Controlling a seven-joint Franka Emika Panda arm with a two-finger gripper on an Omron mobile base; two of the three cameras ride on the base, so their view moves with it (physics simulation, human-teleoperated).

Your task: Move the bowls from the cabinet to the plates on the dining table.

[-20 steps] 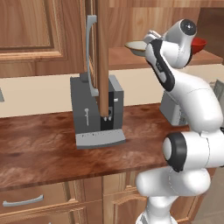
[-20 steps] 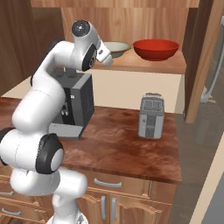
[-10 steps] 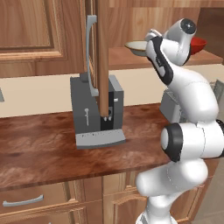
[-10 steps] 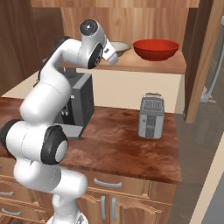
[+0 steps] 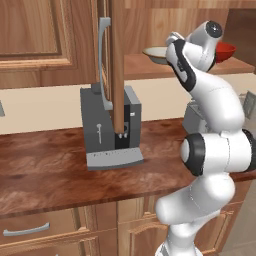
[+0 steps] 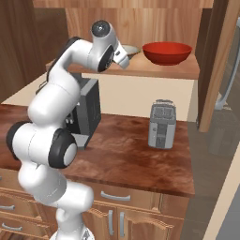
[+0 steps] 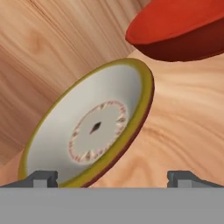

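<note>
On the wooden shelf [image 6: 159, 71] of the open cabinet [image 5: 45, 35] sit two bowls. The cream bowl [image 5: 156, 52] [image 6: 132, 48] has a golden-brown rim and a whitish inside; in the hand view it [image 7: 92, 131] looms large and tilted. To its right rests the red bowl [image 5: 226, 49] [image 6: 167, 52] [image 7: 183, 30]. My gripper [image 7: 113, 178] [image 6: 124, 57] is open at the shelf's edge, right in front of the cream bowl, with its left fingertip [image 7: 43, 177] by the rim and nothing held. The plates and the dining table are out of view.
A cabinet door [image 5: 117, 65] with a grey bar handle [image 5: 102, 60] stands open left of the arm. Another open door [image 6: 220, 61] flanks the shelf's right side. Below, a grey coffee machine [image 5: 110, 130] [image 6: 86, 110] and a toaster [image 6: 161, 124] stand on the wood-grain counter [image 5: 50, 170].
The arm has stretched forward and up toward the shelf, bringing the hand closer to the cream bowl. The jaws have stayed open and both bowls have stayed put.
</note>
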